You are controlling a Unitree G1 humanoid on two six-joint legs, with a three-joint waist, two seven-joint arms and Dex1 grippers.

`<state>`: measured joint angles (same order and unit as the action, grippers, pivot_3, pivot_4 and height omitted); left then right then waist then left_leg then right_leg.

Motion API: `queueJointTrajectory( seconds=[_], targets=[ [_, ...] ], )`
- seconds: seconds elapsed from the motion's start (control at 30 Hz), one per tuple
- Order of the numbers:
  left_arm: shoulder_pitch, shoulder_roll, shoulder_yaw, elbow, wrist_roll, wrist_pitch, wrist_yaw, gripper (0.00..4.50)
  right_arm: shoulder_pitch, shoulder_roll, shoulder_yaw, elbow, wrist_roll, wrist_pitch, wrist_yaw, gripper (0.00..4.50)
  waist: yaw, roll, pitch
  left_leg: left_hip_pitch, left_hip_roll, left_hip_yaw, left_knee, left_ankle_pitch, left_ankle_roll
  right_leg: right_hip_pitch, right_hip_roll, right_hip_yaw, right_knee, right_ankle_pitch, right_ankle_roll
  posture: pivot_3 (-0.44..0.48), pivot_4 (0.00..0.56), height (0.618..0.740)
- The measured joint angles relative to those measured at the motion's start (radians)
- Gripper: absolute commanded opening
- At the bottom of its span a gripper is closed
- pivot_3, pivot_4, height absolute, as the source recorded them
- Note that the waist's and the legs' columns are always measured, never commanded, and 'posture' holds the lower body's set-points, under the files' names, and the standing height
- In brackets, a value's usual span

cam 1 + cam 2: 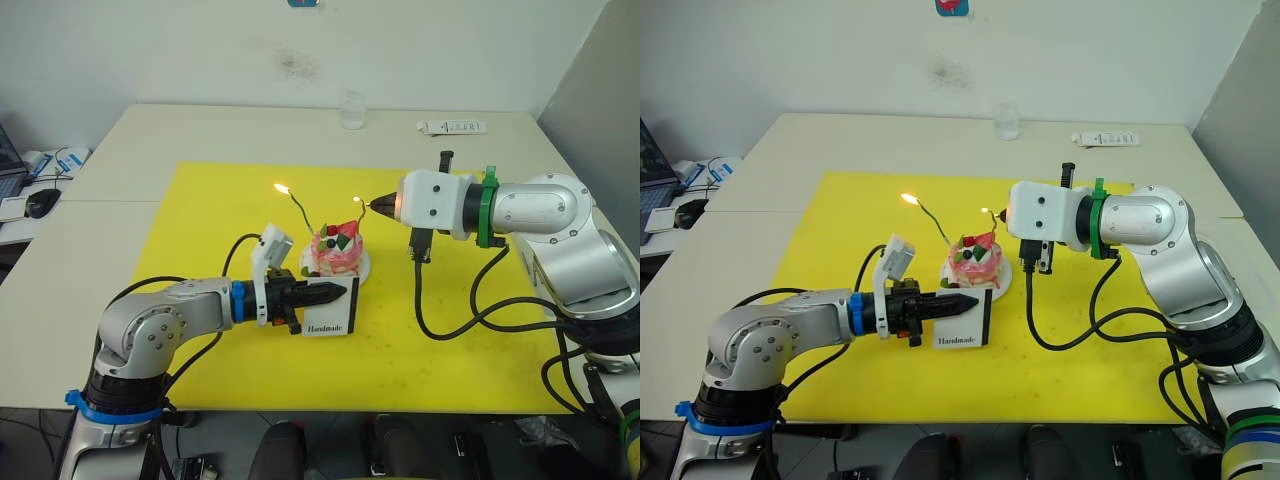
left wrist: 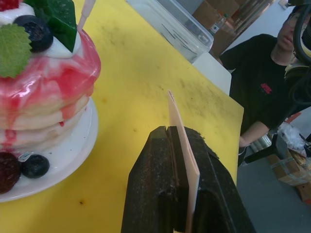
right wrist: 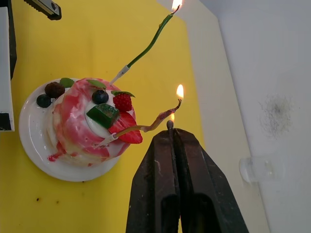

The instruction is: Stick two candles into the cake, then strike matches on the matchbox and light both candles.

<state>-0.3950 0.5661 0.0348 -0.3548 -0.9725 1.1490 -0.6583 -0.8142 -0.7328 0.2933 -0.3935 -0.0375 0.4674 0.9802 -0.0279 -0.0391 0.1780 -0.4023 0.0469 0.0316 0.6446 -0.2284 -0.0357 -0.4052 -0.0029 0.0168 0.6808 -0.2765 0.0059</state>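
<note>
My left end effector (image 1: pixel 335 294) is clenched on the upright matchbox (image 1: pixel 333 309), which is held above the yellow mat (image 1: pixel 200 220) just at 7 o'clock of the cake (image 1: pixel 337 253). If that clamp slackens, the box falls onto the plate rim beside it. In the left wrist view the box shows edge-on, so I cannot make out its striking strip there.

The cake sits near the middle of the mat with both candles in it. The greenish candle (image 1: pixel 297 209) leans out toward 10 o'clock, its tip burning. The brownish-pink candle (image 3: pixel 146 127) also carries a flame.

My right end effector (image 3: pixel 171 130) is clenched on a match (image 3: pixel 169 123) whose stub is lit and touching close to the pink candle's tip. Judging by that, both wicks have caught and the risk is now mine: the match is burned almost down to my fingertips (image 3: pixel 158 145), and lingering could scorch them or bend the thin candle. How much match remains inside the jaws is hidden. At 12 o'clock a glass (image 1: pixel 352 110) stands on the tabletop (image 1: pixel 150 130), well apart.
</note>
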Motion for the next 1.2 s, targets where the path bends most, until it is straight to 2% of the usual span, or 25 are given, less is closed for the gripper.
queueJointTrajectory(
  seconds=[0.23, 0.4, 0.6, 0.77, 0.97, 1.07, 1.2],
  targets=[
    [0.016, 0.001, -0.001, -0.001, 0.005, 0.000, -0.005, 0.00, 0.075, -0.048, -0.119, -0.047, 0.033, 0.105, -0.012, 0.03, 0.002, 0.000, 0.000, -0.001, 0.000, 0.000, 0.000, 0.000, 0.000, 0.000, -0.001, 0.000, -0.001, 0.000, 0.000, 0.000, 0.150, 0.740],
    [0.038, -0.003, 0.001, -0.007, -0.008, 0.005, -0.003, 0.00, 0.277, -0.085, -0.315, -0.109, 0.065, 0.280, -0.084, 0.03, 0.006, 0.000, 0.000, -0.001, 0.000, 0.000, 0.000, 0.000, 0.000, 0.000, -0.001, 0.000, -0.001, 0.000, 0.000, 0.000, 0.150, 0.740],
    [0.055, -0.040, -0.001, -0.033, -0.033, 0.009, 0.020, 0.00, 0.464, -0.020, -0.568, -0.114, 0.061, 0.395, -0.257, 0.03, 0.004, 0.000, 0.000, 0.000, -0.001, 0.000, 0.000, 0.000, 0.000, 0.000, -0.001, 0.000, 0.000, 0.000, 0.000, 0.000, 0.150, 0.740],
    [0.071, -0.085, -0.011, -0.040, -0.047, 0.012, 0.056, 0.00, 0.493, 0.044, -0.668, 0.016, 0.058, 0.443, -0.407, 0.03, -0.002, 0.000, 0.000, 0.000, -0.001, 0.001, 0.000, 0.000, 0.000, 0.000, 0.000, 0.001, 0.001, 0.000, 0.000, 0.000, 0.150, 0.740],
    [0.100, -0.105, -0.011, -0.047, -0.049, 0.012, 0.084, 0.00, 0.489, 0.044, -0.674, 0.179, 0.058, 0.444, -0.503, 0.03, -0.002, 0.000, 0.000, 0.000, -0.001, 0.001, 0.000, 0.000, 0.000, 0.000, 0.002, 0.002, 0.000, 0.000, 0.000, 0.000, 0.150, 0.740],
    [0.110, -0.114, -0.011, -0.049, -0.049, 0.011, 0.100, 0.00, 0.466, 0.067, -0.675, 0.246, 0.058, 0.463, -0.568, 0.65, -0.002, 0.000, 0.000, 0.000, -0.001, 0.001, 0.000, 0.000, 0.000, 0.000, 0.002, 0.002, 0.000, 0.000, 0.000, 0.000, 0.150, 0.740],
    [0.113, -0.130, -0.011, -0.068, -0.049, 0.006, 0.114, 0.00, 0.457, 0.073, -0.676, 0.293, 0.058, 0.442, -0.628, 2.09, -0.001, 0.001, -0.001, 0.000, -0.002, 0.001, 0.000, 0.000, 0.000, 0.000, 0.002, 0.002, 0.000, 0.000, 0.000, 0.000, 0.150, 0.740]
  ],
)
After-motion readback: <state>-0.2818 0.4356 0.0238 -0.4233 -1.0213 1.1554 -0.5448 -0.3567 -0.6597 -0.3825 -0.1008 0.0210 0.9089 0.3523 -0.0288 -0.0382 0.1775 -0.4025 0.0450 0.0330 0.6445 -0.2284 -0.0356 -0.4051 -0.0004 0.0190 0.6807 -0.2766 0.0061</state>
